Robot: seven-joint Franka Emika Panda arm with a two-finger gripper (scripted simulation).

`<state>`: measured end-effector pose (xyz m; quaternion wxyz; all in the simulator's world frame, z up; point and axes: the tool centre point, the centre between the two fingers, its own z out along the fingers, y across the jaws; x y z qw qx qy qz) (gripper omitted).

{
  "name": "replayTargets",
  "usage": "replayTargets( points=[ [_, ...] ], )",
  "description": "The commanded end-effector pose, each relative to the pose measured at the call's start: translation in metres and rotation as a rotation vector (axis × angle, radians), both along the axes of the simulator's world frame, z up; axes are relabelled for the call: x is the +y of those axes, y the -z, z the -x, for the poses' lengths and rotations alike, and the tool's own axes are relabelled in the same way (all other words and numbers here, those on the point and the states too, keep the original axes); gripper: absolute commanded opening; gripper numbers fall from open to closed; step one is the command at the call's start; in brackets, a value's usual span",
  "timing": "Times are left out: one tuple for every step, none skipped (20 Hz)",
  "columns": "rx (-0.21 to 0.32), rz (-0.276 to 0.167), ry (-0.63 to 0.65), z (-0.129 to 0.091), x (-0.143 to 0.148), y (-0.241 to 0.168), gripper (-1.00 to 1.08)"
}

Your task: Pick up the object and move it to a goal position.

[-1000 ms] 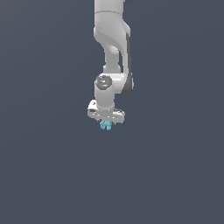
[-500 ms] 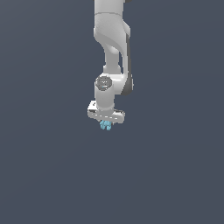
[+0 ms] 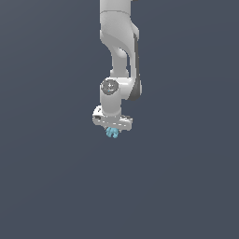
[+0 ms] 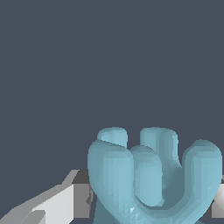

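So the object (image 3: 111, 133), that little pale-blue knobby blob, is sitting right under the gripper (image 3: 112, 130), tucked between the fingers, with its lobes poking out below the white hand. In the wrist view it fills the lower half of the picture (image 4: 153, 175): a handful of rounded stubs bunched together like a tiny fist. A pale finger (image 4: 52, 203) comes in from one side right up against it, and there's a sliver of grey at the other edge that I'd guess is the opposite finger. Looks to me like the hand is gripping the thing with its fingers spread wide and carrying it.

What's changed over the last second? Honestly, not much. The blob hangs at the same spot under the hand as it did a second ago and half a second ago, and the arm's pose looks basically identical, wrist pointing straight down, elbow stacked above. If there's any drift it's too small for me to call.

My read: the pick is done, the grasp is holding steady, and we're only just starting the carry to the goal. I can't see any goal marker in either view, just flat dark grey everywhere, so I can't say how far is left. No sign of the blob slipping, which is the main thing.
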<state>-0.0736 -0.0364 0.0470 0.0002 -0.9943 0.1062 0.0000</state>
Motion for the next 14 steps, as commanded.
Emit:
replayTargets(
  points=[
    [-0.001, 0.000, 0.000, 0.003, -0.004, -0.007, -1.00],
    [-0.001, 0.000, 0.000, 0.004, -0.007, -0.011, -1.00],
    [-0.001, 0.000, 0.001, 0.006, -0.009, -0.015, -1.00],
    [-0.001, 0.000, 0.001, 0.008, -0.012, -0.019, -1.00],
    [-0.001, 0.000, 0.001, 0.010, -0.015, -0.024, -1.00],
    [-0.001, 0.000, 0.001, 0.012, -0.018, -0.030, -1.00],
    [-0.001, -0.001, 0.001, 0.014, -0.022, -0.035, -1.00],
    [-0.001, -0.001, 0.001, 0.017, -0.026, -0.042, -1.00],
    [-0.001, -0.001, 0.001, 0.020, -0.030, -0.049, -1.00],
    [-0.001, -0.001, 0.001, 0.023, -0.034, -0.056, -1.00],
    [0.000, -0.001, 0.001, 0.025, -0.039, -0.063, -1.00],
    [0.000, -0.001, 0.001, 0.028, -0.043, -0.069, -1.00],
    [0.000, -0.001, 0.001, 0.030, -0.047, -0.076, -1.00],
    [0.000, -0.001, 0.001, 0.032, -0.050, -0.081, -1.00]
  ],
)
